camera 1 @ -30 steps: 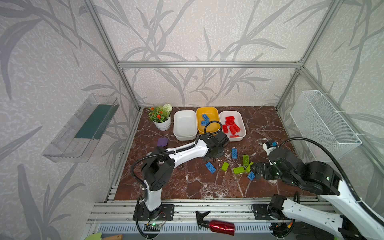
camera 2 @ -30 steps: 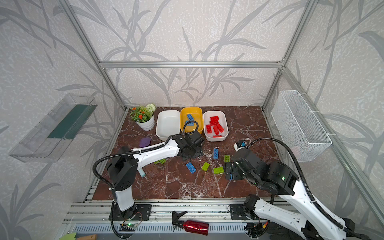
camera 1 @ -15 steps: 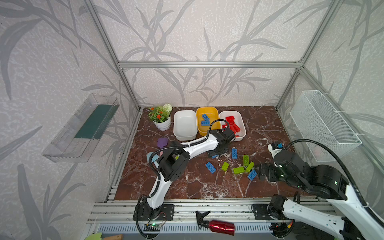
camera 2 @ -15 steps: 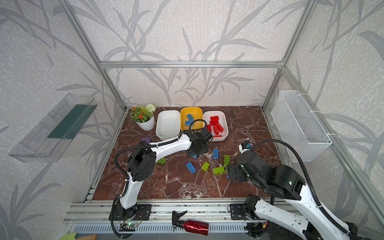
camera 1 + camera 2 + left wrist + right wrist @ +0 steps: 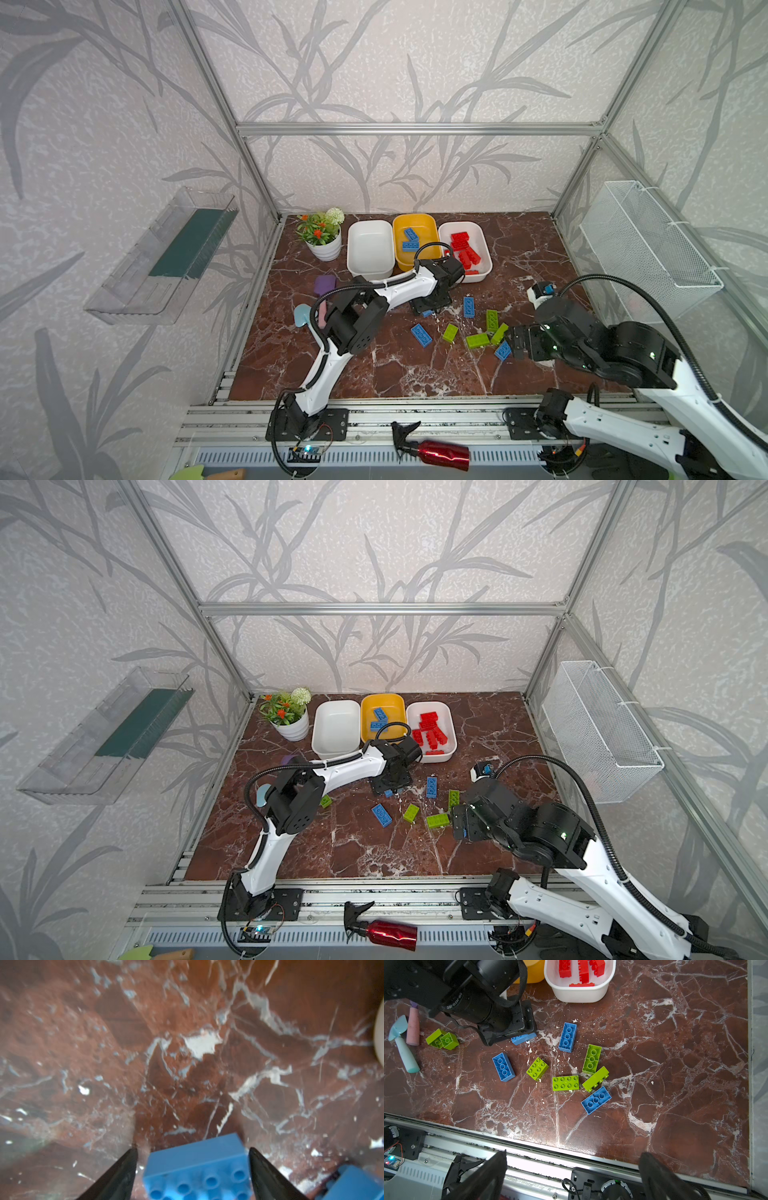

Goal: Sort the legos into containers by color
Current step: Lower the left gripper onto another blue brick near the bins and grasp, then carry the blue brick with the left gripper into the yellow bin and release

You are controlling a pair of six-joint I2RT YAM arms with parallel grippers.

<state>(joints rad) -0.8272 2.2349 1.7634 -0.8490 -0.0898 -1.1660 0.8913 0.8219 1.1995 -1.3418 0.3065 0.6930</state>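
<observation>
In both top views the left pincer [image 5: 428, 309] hung low over the table [image 5: 519, 249], just nearer than the yellow tub [image 5: 415, 217]. Left wrist view: its jaws stood released astride a blue brick [image 5: 197, 1165], apparently readying a grab. Right wrist view: the right pincer [image 5: 573, 1152] gaped empty, facing loose legos [image 5: 565, 1083].

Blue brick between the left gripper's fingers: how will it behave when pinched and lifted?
The blue brick looks like rigid moulded plastic, so it likely won't deform. It lies flat, studs up, on the marble table, so it is unlikely to roll or tip. Its smooth side walls may slip if the left gripper closes off-centre.
</observation>
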